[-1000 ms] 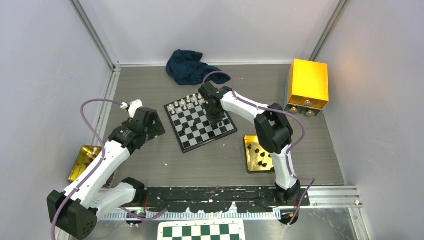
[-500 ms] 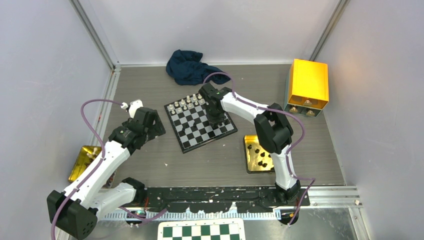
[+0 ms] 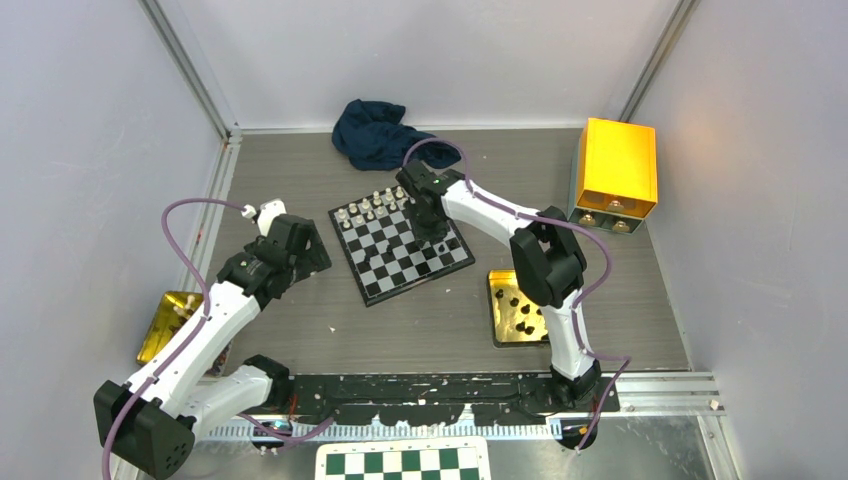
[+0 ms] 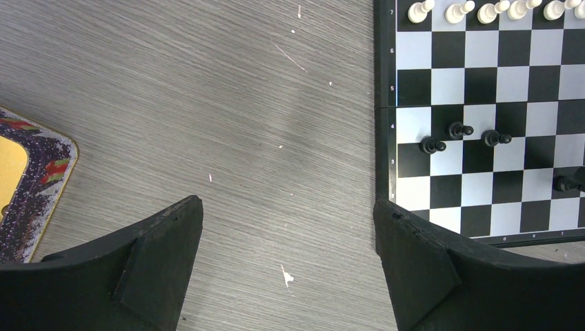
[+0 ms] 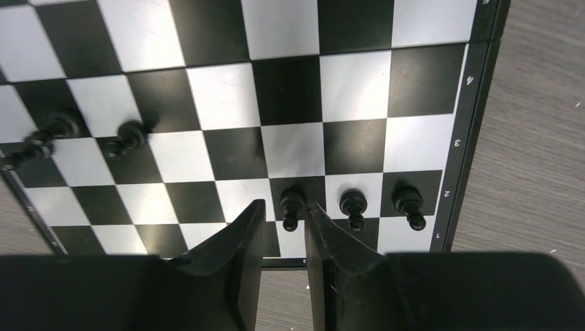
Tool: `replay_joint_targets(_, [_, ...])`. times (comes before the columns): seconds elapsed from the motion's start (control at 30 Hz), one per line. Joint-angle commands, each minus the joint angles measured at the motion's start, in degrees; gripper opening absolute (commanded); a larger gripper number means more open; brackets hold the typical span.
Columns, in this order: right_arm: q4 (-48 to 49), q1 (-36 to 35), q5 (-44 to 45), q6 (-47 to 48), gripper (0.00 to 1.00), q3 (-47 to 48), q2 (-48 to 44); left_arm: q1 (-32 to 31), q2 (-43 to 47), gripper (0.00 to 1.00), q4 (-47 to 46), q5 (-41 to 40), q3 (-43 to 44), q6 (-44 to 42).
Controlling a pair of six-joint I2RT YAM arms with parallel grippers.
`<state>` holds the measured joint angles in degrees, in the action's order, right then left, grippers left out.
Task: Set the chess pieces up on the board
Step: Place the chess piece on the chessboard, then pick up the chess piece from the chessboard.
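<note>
The board [image 3: 400, 250] lies at the table's middle, turned a little. Silvery-white pieces [image 3: 372, 207] line its far edge. My right gripper [image 3: 428, 228] hovers low over the board's right side. In the right wrist view its fingers [image 5: 284, 215] are slightly parted, with a black pawn [image 5: 291, 207] standing on the board [image 5: 276, 89] between the tips, not pinched. Two more black pawns [image 5: 353, 205] stand beside it in the same row. My left gripper [image 4: 286, 227] is open and empty over bare table, left of the board [image 4: 483, 83], where black pawns [image 4: 459, 131] stand.
A gold tray [image 3: 500, 318] holding several black pieces lies right of the board. Another gold tray [image 3: 168, 325] lies at the left edge. A blue cloth [image 3: 375, 132] lies behind the board, a yellow box [image 3: 615, 170] at the far right. A green-and-white board [image 3: 403, 462] lies off the near edge.
My right gripper has shifted slightly toward the board's far side. The left arm has not moved.
</note>
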<state>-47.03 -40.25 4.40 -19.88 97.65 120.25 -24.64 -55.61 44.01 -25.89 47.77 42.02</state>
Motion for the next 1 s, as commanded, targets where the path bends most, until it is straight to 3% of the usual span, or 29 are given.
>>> replay_joint_targets(0.0, [0.0, 0.1, -0.4, 1.1, 0.33, 5.1, -1.5, -0.1, 0.7, 0.94, -1.1, -0.8, 1.0, 0.6])
replay_joint_targets(0.3, [1.3, -1.5, -7.8, 3.3, 0.34, 8.7, 1.0, -0.1, 0.9, 0.94, -0.7, -1.2, 0.7, 0.7])
replay_joint_targets(0.5, [3.8, -3.2, -11.5, 5.5, 0.41, 10.3, 2.9, -0.1, 1.2, 0.94, -0.6, -1.3, 0.6, 0.7])
replay_joint_targets(0.7, [4.7, -4.0, -12.1, 6.7, 0.48, 12.3, 5.2, -0.1, 1.5, 0.94, -0.5, -1.6, 0.4, 0.7])
replay_joint_targets(0.97, [4.6, -4.2, -11.5, 6.7, 0.48, 14.3, 7.6, -0.1, 2.1, 0.94, -0.3, -1.8, -0.2, 0.4])
